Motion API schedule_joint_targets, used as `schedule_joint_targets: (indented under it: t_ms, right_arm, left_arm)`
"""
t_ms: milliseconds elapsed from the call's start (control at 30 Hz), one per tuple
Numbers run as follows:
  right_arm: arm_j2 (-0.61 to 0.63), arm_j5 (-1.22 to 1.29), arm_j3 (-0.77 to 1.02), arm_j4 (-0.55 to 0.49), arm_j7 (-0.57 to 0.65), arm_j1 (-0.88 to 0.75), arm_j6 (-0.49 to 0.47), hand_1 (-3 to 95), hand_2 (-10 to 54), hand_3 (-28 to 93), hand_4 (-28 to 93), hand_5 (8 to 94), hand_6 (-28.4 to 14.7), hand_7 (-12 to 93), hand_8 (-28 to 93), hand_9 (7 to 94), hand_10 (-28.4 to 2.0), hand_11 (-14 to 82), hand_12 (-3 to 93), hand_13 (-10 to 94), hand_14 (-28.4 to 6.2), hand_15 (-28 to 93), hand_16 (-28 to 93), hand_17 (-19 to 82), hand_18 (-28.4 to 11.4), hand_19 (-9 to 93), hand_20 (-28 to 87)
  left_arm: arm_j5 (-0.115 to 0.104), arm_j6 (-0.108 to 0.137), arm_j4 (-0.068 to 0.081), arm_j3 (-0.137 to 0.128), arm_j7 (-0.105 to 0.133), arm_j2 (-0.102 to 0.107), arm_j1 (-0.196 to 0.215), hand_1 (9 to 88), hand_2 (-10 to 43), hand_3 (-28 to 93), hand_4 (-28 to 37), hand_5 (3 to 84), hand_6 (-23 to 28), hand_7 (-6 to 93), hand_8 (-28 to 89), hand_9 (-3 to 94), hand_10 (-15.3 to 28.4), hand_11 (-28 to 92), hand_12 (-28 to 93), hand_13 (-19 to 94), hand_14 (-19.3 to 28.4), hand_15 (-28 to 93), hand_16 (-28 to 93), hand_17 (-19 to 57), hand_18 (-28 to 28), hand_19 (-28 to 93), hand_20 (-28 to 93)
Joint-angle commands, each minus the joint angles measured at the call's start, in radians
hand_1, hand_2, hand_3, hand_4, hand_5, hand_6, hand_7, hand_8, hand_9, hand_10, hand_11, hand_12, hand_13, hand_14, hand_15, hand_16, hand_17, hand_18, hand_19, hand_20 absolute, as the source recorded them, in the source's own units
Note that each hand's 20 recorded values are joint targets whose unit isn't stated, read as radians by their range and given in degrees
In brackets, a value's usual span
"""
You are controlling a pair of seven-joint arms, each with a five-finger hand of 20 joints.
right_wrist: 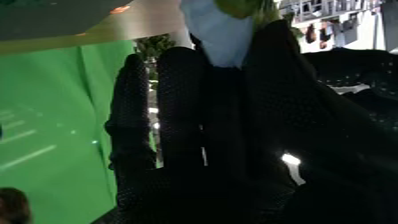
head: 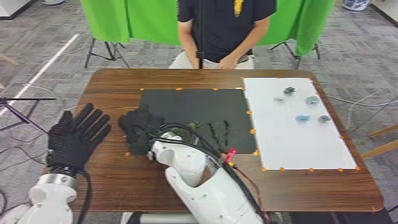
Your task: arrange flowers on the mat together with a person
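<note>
My right hand [head: 139, 124] is over the left edge of the black mat [head: 187, 102], its fingers extended. In the right wrist view, a pale bluish-white flower [right_wrist: 219, 35] with yellow-green leaves shows between the straight fingers of my right hand [right_wrist: 222, 135]; whether they touch it I cannot tell. Dark green stems [head: 218, 132] lie on the mat, right of the hand. My left hand [head: 73, 140] is open at the table's left edge. Small flower heads, including a blue one [head: 303, 118] and a dark one [head: 290, 90], are on the white mat [head: 293, 145].
The brown table [head: 115, 185] carries both mats, with orange markers along their edges. My right forearm crosses the black mat's lower part. Beyond the far edge, a green cloth [head: 133, 20] hangs on stands.
</note>
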Motion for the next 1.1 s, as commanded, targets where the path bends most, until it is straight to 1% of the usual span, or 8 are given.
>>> schedule_joint_targets:
  t_ms: [33,100,400,467,600,867,933,1100]
  right_arm:
    - [0.060,-0.092,-0.042,-0.011,0.081,0.045,-0.001,57.9,-9.5,67,-28,63.2,0.9,45,-8,74.1,-8.6,17.2,43.5,54,-10.1,64,45,21,-20.5,71,30]
    - [0.063,-0.096,-0.040,-0.010,0.088,0.046,-0.014,57.9,-9.5,67,-28,63.5,0.8,45,-8,74.1,-8.7,17.3,43.5,54,-10.3,64,45,21,-20.7,71,30]
    - [0.113,-0.101,-0.087,-0.041,0.140,0.046,-0.096,55.1,-9.5,70,-28,61.9,0.4,42,-7,70.2,-9.4,18.9,41.9,51,-11.9,67,41,19,-21.3,71,30]
    - [0.122,-0.078,-0.096,-0.042,0.156,0.052,-0.085,51.7,-9.5,74,-28,61.3,0.5,38,-7,67.2,-10.1,24.3,35.5,50,-13.0,70,36,19,-21.5,71,30]
    - [0.136,-0.033,-0.116,-0.041,0.193,0.077,-0.057,44.3,-9.5,81,-28,58.4,0.1,32,-19,60.7,-13.1,32.2,23.6,47,-14.3,72,33,18,-22.2,72,30]
    - [0.148,0.032,-0.133,-0.051,0.240,0.087,-0.057,39.7,-9.5,81,-28,56.7,-1.2,30,-18,58.6,-14.1,32.5,22.1,46,-15.3,74,32,17,-22.7,72,30]
    - [0.152,0.035,-0.137,-0.054,0.238,0.090,-0.056,39.0,-9.5,81,-28,56.5,-1.3,30,-18,58.5,-14.1,32.5,21.9,46,-15.3,74,32,17,-22.9,72,30]
    - [0.165,0.079,-0.160,-0.074,0.259,0.107,-0.072,37.6,-9.5,80,-28,56.6,-1.6,29,-18,58.1,-14.5,31.9,21.6,46,-15.7,74,32,16,-23.2,71,30]
  left_arm:
    - [-0.001,-0.018,0.001,-0.016,0.000,-0.007,0.030,25.4,13.0,72,-28.3,42.6,8.4,6.1,-8,38.3,14.9,15,10,30,15.0,24,-3,-3.0,13.7,27,13]
    - [-0.018,-0.020,0.000,-0.013,0.019,0.005,0.033,25.3,12.9,72,-28.3,42.6,8.4,6.0,-8,38.3,14.9,15,10,30,15.0,24,-3,-3.0,13.7,27,13]
    - [-0.017,-0.026,0.000,-0.030,0.006,-0.012,0.041,25.4,12.9,72,-28.3,42.6,8.5,6.0,-8,38.3,14.9,15,10,30,15.0,24,-3,-3.1,13.8,27,13]
    - [-0.021,-0.026,-0.003,-0.034,0.010,-0.010,0.049,25.4,12.8,72,-28.3,42.6,8.5,6.1,-8,38.3,14.9,15,10,30,15.1,24,-3,-3.1,13.8,27,13]
    - [-0.026,-0.028,-0.003,-0.033,0.016,-0.009,0.050,25.4,12.8,72,-28.3,42.6,8.5,6.2,-8,38.3,14.9,15,10,30,15.1,24,-3,-3.1,13.8,27,13]
    - [-0.020,-0.022,-0.002,-0.035,-0.002,-0.021,0.051,25.5,12.7,72,-28.3,42.6,8.4,6.5,-8,38.3,14.8,15,10,30,15.1,24,-3,-3.1,13.8,27,13]
    - [-0.030,-0.024,-0.001,-0.031,0.012,-0.013,0.052,25.4,12.7,72,-28.3,42.5,8.5,6.4,-8,38.2,14.9,15,10,30,15.1,24,-3,-3.1,13.8,27,13]
    - [-0.027,-0.027,-0.001,-0.036,0.012,-0.017,0.050,25.2,12.5,73,-28.3,42.2,8.4,6.4,-8,38.0,14.8,15,10,30,15.2,24,-3,-3.1,13.9,27,13]
